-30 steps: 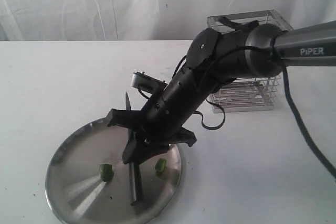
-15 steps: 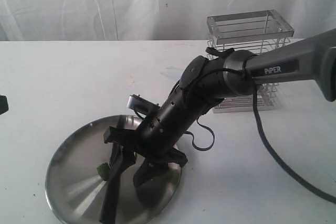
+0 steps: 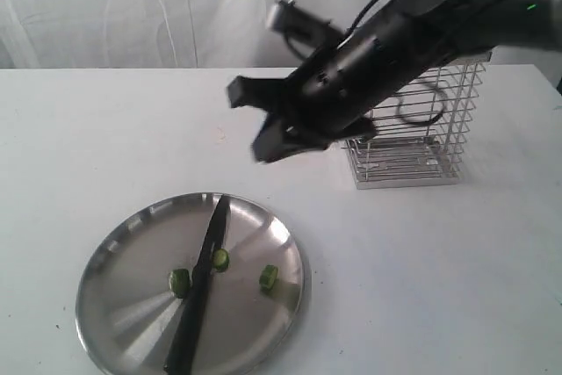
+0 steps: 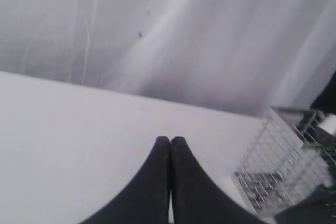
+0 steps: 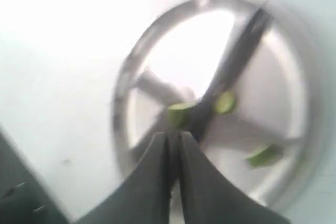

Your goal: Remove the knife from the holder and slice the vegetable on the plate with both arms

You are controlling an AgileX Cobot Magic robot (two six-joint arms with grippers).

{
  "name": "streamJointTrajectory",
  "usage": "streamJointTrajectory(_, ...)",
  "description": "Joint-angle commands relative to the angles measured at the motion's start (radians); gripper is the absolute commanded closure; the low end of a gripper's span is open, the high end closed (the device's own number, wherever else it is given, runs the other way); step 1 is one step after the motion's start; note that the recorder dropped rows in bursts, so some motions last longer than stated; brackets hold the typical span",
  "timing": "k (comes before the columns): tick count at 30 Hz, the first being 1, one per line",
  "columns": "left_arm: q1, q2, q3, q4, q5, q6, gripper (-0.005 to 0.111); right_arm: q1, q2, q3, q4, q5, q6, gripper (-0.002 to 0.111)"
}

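The knife [image 3: 200,292] lies loose on the steel plate [image 3: 114,256], its tip pointing to the plate's near rim and its black handle at the far rim. Three green vegetable pieces sit on the plate: one [image 3: 179,283] left of the blade, two [image 3: 220,260] [image 3: 269,277] right of it. My right gripper [image 3: 266,147] hangs shut and empty, high above the plate's far side. Its wrist view shows its tips [image 5: 169,137] over the plate [image 5: 123,93], knife [image 5: 231,66] and vegetable pieces [image 5: 178,113]. My left gripper [image 4: 170,140] is shut and empty over bare table.
The wire holder [image 3: 413,133] stands at the back right, partly behind the right arm, and shows in the left wrist view as the holder [image 4: 283,161]. A white curtain closes off the back of the white table [image 3: 105,129].
The right gripper let go of the knife and rose from the plate toward the holder. The knife now lies on the plate, and a third green piece is visible.
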Motion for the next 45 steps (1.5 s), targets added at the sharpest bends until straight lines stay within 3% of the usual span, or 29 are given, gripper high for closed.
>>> streamJointTrajectory(1, -0.006, -0.058, 0.048, -0.01, -0.089, -0.012, 0.107, -0.087, -0.124, 0.023, -0.637, 0.005, 0.27, 0.108)
streamJointTrajectory(5, -0.006, -0.108, 0.139, -0.034, -0.109, -0.035, 0.107, -0.154, -0.324, 0.169, -1.03, -0.03, 0.554, 0.108)
streamJointTrajectory(8, -0.006, -0.155, 0.209, -0.084, -0.238, -0.037, 0.107, -0.205, -0.529, 0.316, -1.173, -0.136, 0.662, 0.108)
streamJointTrajectory(10, -0.006, -0.173, 0.256, -0.081, -0.281, 0.057, 0.107, -0.234, -0.656, 0.418, -1.253, -0.209, 0.681, 0.108)
streamJointTrajectory(14, -0.015, -0.177, 0.345, -0.081, -0.156, 0.336, 0.107, -0.269, -0.895, 0.635, -1.31, -0.272, 0.788, 0.108)
streamJointTrajectory(18, -0.064, -0.234, 0.401, -0.126, -0.183, 0.326, 0.107, -0.269, -1.12, 0.798, -1.318, -0.322, 0.885, 0.108)
streamJointTrajectory(23, -0.064, -0.318, 0.405, -0.143, -0.262, 0.326, 0.107, -0.269, -1.451, 0.887, -1.342, -0.343, 0.891, 0.108)
streamJointTrajectory(27, -0.064, -0.33, 0.405, -0.266, -0.057, 0.297, 0.107, -0.269, -1.63, 0.93, -1.369, -0.294, 0.854, 0.108)
streamJointTrajectory(34, -0.064, -0.33, 0.405, -0.286, 0.302, 0.274, 0.107, -0.269, -1.714, 0.94, -1.368, -0.279, 0.856, 0.108)
streamJointTrajectory(43, -0.064, -0.33, 0.405, -0.272, 0.358, 0.274, 0.107, -0.269, -1.714, 0.938, -1.401, -0.284, 0.856, 0.108)
streamJointTrajectory(45, -0.064, -0.333, 0.405, -0.271, 0.356, 0.274, 0.107, -0.269, -1.714, 0.955, -1.416, -0.352, 0.854, 0.108)
